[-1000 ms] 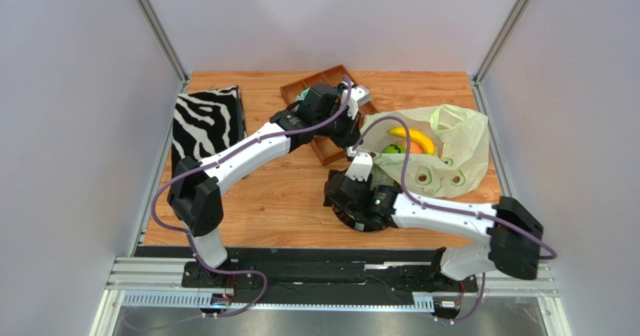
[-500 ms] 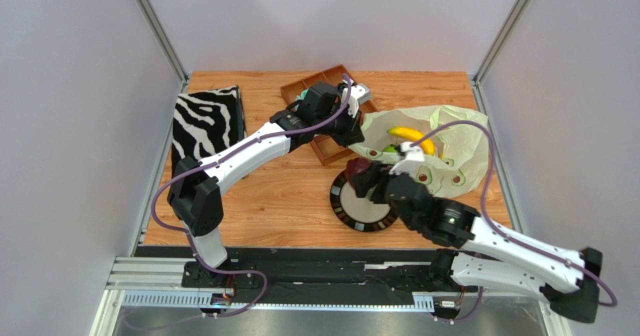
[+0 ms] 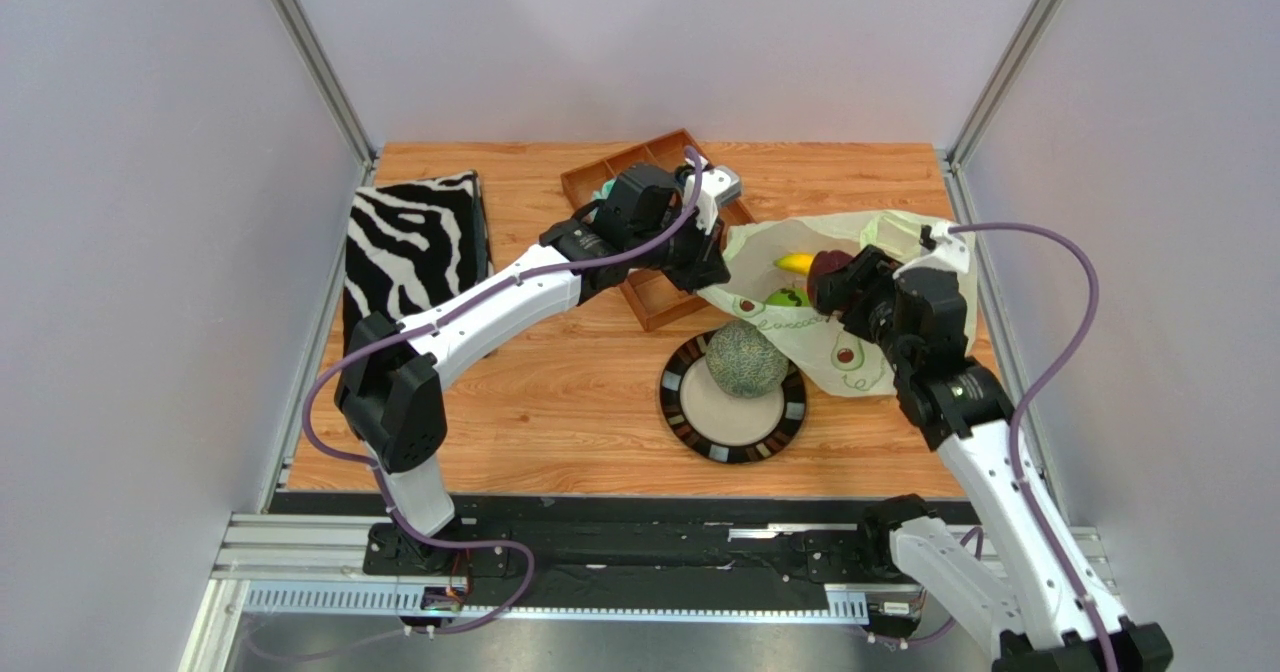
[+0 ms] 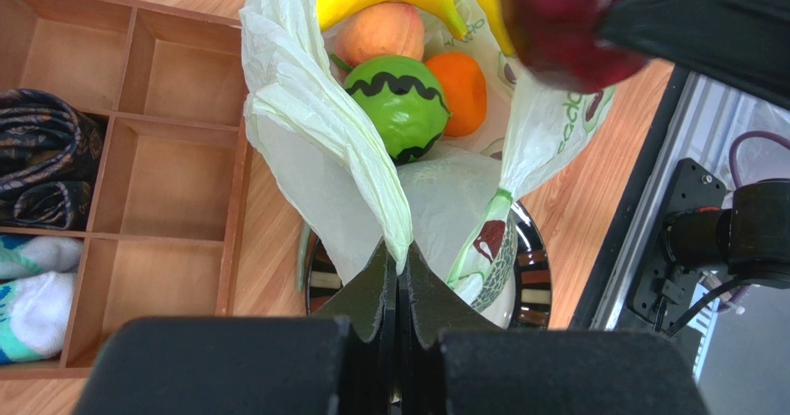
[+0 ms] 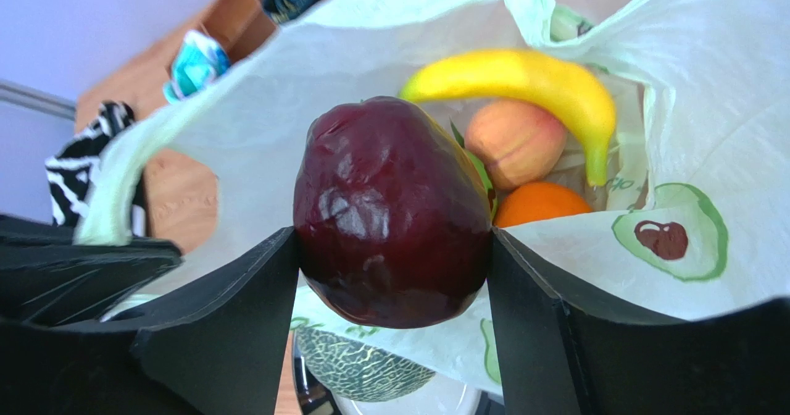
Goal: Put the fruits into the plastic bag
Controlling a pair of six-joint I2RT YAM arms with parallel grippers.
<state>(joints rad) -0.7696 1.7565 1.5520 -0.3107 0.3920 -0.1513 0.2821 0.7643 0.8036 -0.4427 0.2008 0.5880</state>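
The plastic bag [image 3: 902, 305] lies on the table [image 3: 526, 402], its mouth turned toward the left arm. The left pincer [image 4: 399, 259] is clamped flat on a gathered fold of the bag's rim, lifting that edge so the mouth gapes. Inside the bag lie a banana [image 5: 524, 81], a peach [image 5: 515, 142], an orange [image 5: 538, 202] and a small striped green ball [image 4: 401, 100], all bunched together, with the banana across the top of the pile.

The right pincer [image 5: 394, 276] is spread wide around a dark red apple [image 5: 394, 216], one finger pressed on each flank. It holds the apple at the bag's mouth, in front of the fruit already inside. Whether the apple has crossed the rim I cannot tell.

Outside the bag, just beside its mouth, a netted melon [image 3: 747, 357] sits on a round plate [image 3: 691, 420] with a dark striped rim. The left wrist view shows loose bag film draped over part of the melon.

A wooden divided tray [image 4: 185, 81] lies just beside the bag's mouth, on the left arm's side. One of its compartments holds a dark patterned cloth roll [image 4: 42, 169] and the one next to it a teal and white roll [image 4: 32, 290]; the other compartments in view are bare wood. A zebra-striped box [image 3: 406, 245] stands well apart from the bag, beyond the tray.
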